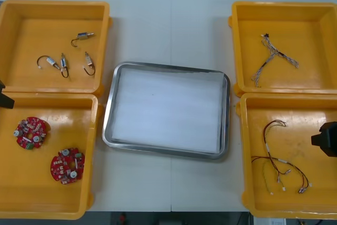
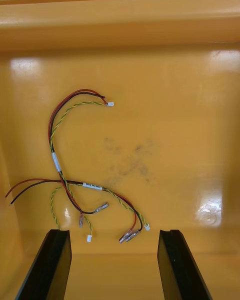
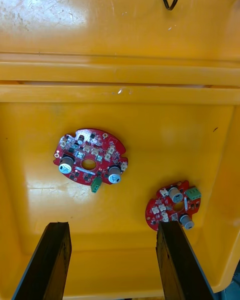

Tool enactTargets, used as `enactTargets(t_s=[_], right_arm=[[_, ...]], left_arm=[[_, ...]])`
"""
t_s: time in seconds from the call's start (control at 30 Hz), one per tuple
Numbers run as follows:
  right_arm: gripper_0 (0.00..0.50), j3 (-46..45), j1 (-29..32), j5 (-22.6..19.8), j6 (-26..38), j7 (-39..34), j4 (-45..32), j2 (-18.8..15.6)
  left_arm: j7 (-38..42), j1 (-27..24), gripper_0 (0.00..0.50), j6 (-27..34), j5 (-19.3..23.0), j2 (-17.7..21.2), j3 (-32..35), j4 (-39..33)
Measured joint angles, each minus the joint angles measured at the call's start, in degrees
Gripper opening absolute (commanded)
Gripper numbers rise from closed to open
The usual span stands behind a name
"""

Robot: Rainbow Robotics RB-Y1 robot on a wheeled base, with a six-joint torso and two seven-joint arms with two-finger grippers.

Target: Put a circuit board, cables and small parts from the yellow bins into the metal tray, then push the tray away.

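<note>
The metal tray (image 1: pixel 108 125), white inside, lies at the table's middle with nothing in it. Two round red circuit boards (image 1: pixel 32 133) (image 1: pixel 67 165) lie in the near left yellow bin (image 1: pixel 47 204). In the left wrist view my left gripper (image 3: pixel 112 225) hangs open above that bin, one board (image 3: pixel 90 155) ahead of the fingers and the other (image 3: pixel 173 209) beside one finger. My left gripper (image 1: pixel 4 98) sits at the bin's outer edge. Red and yellow cables (image 1: pixel 279 164) (image 2: pixel 75 175) lie in the near right yellow bin (image 1: pixel 247 183); my right gripper (image 1: pixel 326 139) (image 2: pixel 115 232) is open over them.
The far left yellow bin (image 1: pixel 100 9) holds several small metal parts (image 1: pixel 83 37) with dark leads. A pale twisted cable (image 1: pixel 271 56) lies in the far right yellow bin (image 1: pixel 237 14). Bare table runs beyond and in front of the tray.
</note>
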Motion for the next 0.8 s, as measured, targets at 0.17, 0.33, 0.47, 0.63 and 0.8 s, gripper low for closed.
enactTargets(t_s=[0.17, 0.33, 0.47, 0.63, 0.8], right_arm=[[0.5, 0.0, 0.0, 0.0, 0.0, 0.0, 0.0, 0.0], [0.5, 0.0, 0.0, 0.0, 0.0, 0.0, 0.0, 0.0], [0.5, 0.0, 0.0, 0.0, 0.0, 0.0, 0.0, 0.0], [0.5, 0.0, 0.0, 0.0, 0.0, 0.0, 0.0, 0.0], [0.5, 0.0, 0.0, 0.0, 0.0, 0.0, 0.0, 0.0]], left_arm=[[0.0, 0.0, 0.5, 0.0, 0.0, 0.0, 0.0, 0.0], [0.0, 0.0, 0.5, 0.0, 0.0, 0.0, 0.0, 0.0], [0.0, 0.0, 0.5, 0.0, 0.0, 0.0, 0.0, 0.0], [0.0, 0.0, 0.5, 0.0, 0.0, 0.0, 0.0, 0.0], [0.0, 0.0, 0.5, 0.0, 0.0, 0.0, 0.0, 0.0]])
